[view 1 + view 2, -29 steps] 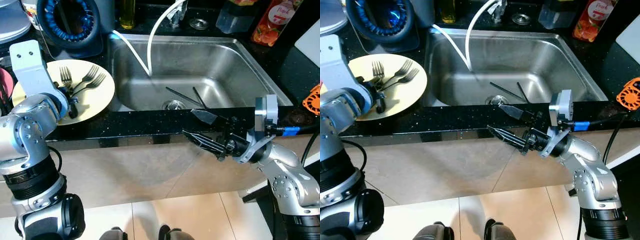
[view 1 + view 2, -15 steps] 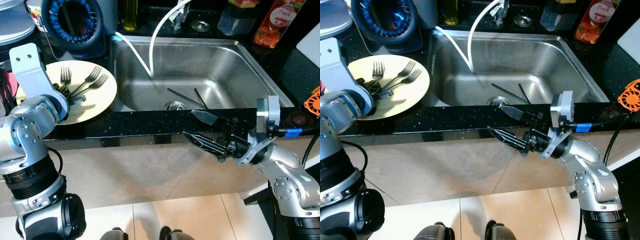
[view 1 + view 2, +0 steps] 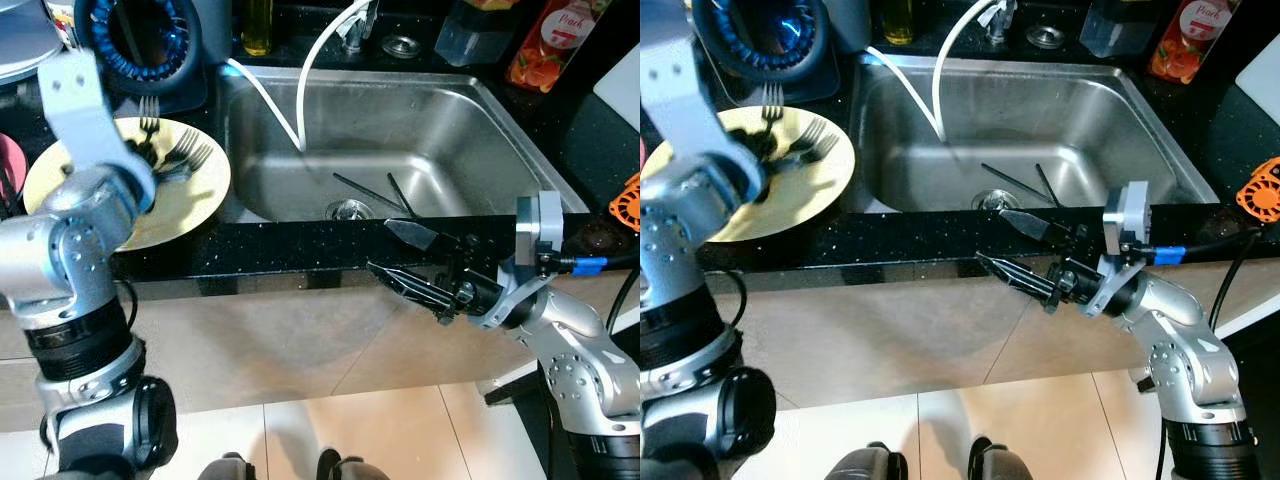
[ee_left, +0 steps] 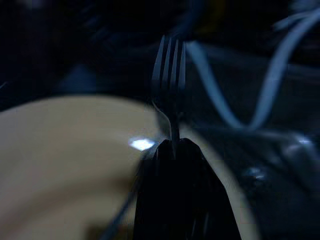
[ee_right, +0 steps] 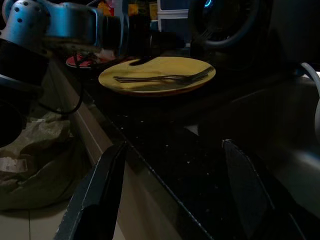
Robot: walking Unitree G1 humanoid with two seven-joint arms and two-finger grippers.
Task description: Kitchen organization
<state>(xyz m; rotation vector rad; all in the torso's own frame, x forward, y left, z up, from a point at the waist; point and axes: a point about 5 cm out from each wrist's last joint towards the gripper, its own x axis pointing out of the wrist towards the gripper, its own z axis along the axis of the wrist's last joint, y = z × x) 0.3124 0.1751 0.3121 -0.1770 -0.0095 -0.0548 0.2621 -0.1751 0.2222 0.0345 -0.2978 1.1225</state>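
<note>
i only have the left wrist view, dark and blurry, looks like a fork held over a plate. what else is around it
Observer: The round pale yellow plate sits on the black speckled counter, to the robot's left of the stainless steel sink. More silver forks lie on it.
Operator: anything in the sink
Observer: Two thin dark sticks lie near the drain, and a white hose hangs in from the tap.
Operator: where's the right arm
Observer: The right gripper is in front of the counter edge, below the sink, jaws open and holding nothing.
</note>
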